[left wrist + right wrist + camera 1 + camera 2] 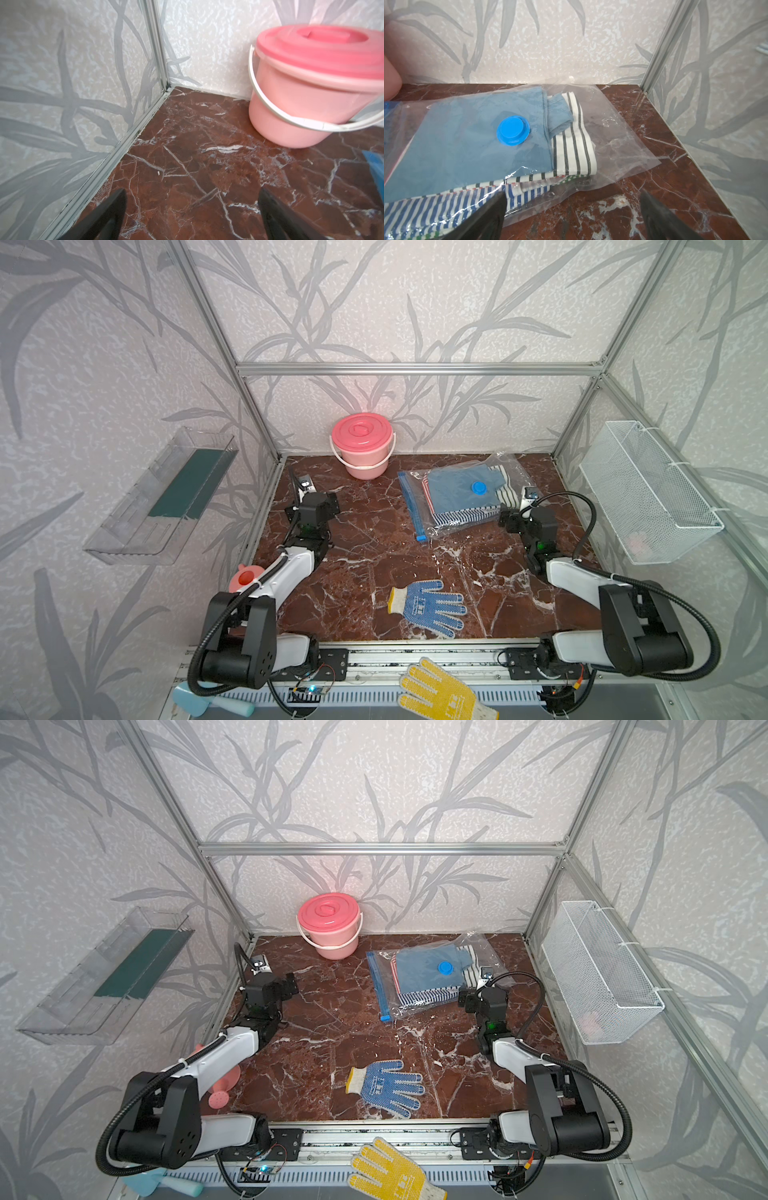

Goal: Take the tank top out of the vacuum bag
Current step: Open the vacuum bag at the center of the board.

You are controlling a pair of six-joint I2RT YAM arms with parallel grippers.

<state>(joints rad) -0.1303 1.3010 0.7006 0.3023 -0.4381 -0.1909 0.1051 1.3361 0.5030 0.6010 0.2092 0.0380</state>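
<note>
Tabletop (pixel 365 539): red-brown marble pattern, walled at the rear and on both sides.

Vacuum bag (pixel 618 149): lies flat on the rear right part of the tabletop, to the right of the pink bucket (pixel 365 448) and apart from it. Its blue zip strip (pixel 409 506) runs along the edge facing the middle. Folded clothes are inside, a blue garment (pixel 467 145) on top and striped garments (pixel 571 149) beneath. I cannot tell which is the tank top.

Pink bucket: lid on, against the rear wall.

Blue glove (pixel 428 605): flat, front middle.

My left gripper (pixel 192 191): jaws wide apart, empty, over bare tabletop near the rear left corner.

My right gripper (pixel 573 194): jaws wide apart, holding nothing, at the bag's near right edge. I cannot tell whether it touches the bag.

Valve cap (pixel 513 130): round, blue, over the blue garment.
</note>
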